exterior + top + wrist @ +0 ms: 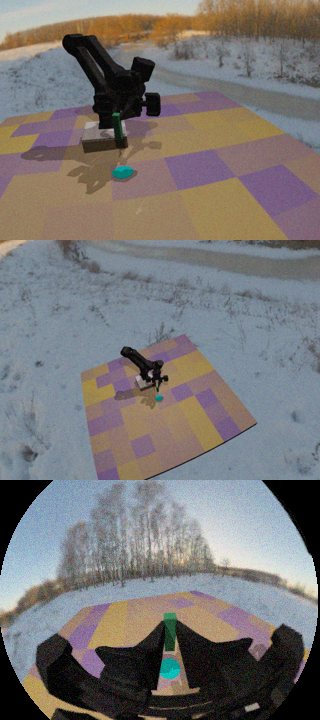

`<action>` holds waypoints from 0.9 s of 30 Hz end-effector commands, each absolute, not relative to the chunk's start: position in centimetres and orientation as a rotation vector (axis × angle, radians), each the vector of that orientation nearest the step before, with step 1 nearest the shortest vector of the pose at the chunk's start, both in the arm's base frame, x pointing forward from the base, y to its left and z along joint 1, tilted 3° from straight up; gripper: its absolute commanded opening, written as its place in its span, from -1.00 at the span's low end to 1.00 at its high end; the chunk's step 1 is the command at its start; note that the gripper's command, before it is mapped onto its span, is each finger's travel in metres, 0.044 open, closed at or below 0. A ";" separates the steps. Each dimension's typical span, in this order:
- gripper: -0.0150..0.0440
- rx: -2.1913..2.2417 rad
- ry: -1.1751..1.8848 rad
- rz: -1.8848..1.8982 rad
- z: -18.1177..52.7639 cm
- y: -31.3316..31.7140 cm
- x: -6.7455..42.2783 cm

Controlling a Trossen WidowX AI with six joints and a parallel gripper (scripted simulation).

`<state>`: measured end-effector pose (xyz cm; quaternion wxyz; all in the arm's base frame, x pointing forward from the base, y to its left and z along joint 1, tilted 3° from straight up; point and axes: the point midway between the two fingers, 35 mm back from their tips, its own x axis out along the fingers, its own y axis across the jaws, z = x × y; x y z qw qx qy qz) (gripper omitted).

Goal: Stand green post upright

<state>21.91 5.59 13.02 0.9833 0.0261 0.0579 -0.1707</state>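
Note:
The green post (157, 388) (117, 126) (170, 636) is held near its top and stands nearly upright, with a slight tilt in the exterior view. My gripper (156, 386) (117, 119) (169, 623) is shut on it. The post hangs above the table, in front of the arm's base, and its lower end is dark in shadow. The cyan circle (158, 398) (122, 172) (170, 669) lies flat on the table, nearer to the exterior view than the post. Nothing stands on it. In the wrist view the circle shows between the fingers, below the post.
The arm's pale base block (143, 383) (99, 145) sits close behind the post. The patchwork table top (180, 418) (206, 165) bears the arm's shadows, left of and around the circle. Its front edge shows in the top view.

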 end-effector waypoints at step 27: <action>-0.42 0.074 0.077 -0.359 12.8 5.1 21.1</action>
